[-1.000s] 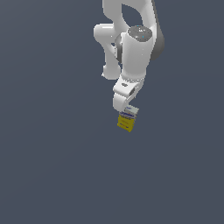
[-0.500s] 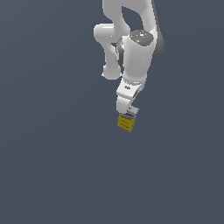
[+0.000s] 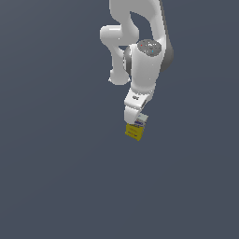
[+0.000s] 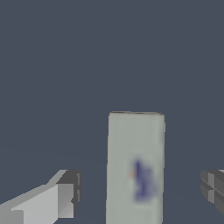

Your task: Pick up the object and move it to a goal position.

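Observation:
The object is a small carton (image 3: pixel 133 132) with a yellow lower body and a white and blue top, standing on the dark grey floor. In the wrist view its pale top face with a blue print (image 4: pixel 135 166) lies between my two fingers. My gripper (image 3: pixel 137 121) is straight above the carton and reaches down around its top. In the wrist view the gripper (image 4: pixel 140 190) is open: one finger (image 4: pixel 65 199) and the other finger (image 4: pixel 213 188) each stand apart from the carton's sides with a visible gap. The carton's lower part is hidden in the wrist view.
The plain dark grey floor (image 3: pixel 56 186) spreads all around the carton. The white arm (image 3: pixel 144 65) rises above the gripper toward the exterior view's top. No goal marker shows in either view.
The gripper has come down a little over the carton. The carton has stayed in the same place.

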